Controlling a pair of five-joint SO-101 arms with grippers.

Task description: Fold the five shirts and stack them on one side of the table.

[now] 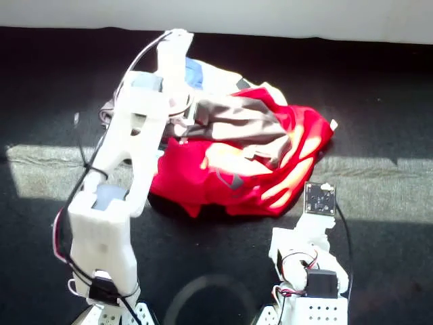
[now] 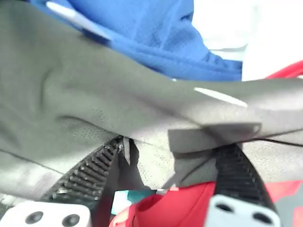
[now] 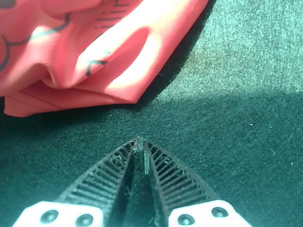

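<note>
While clenched on nothing, right pincer [image 3: 139, 144] above dark felt surface [image 3: 236, 109], near but clear of crumpled red printed shirt [image 3: 71, 47]. Farther off, atop same heap, rumpled grey mesh shirt [image 2: 94, 94], draped across released, wide-spread left pincer [image 2: 173, 156]. Beyond, folds of blue mesh shirt [image 2: 142, 28] and white cloth [image 1: 216, 78], toward surface's far middle.

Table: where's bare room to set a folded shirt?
The table is bare to the right of the red shirt, and again to the left of the left arm. It is crowded at mid-back, where the shirt pile lies.
</note>
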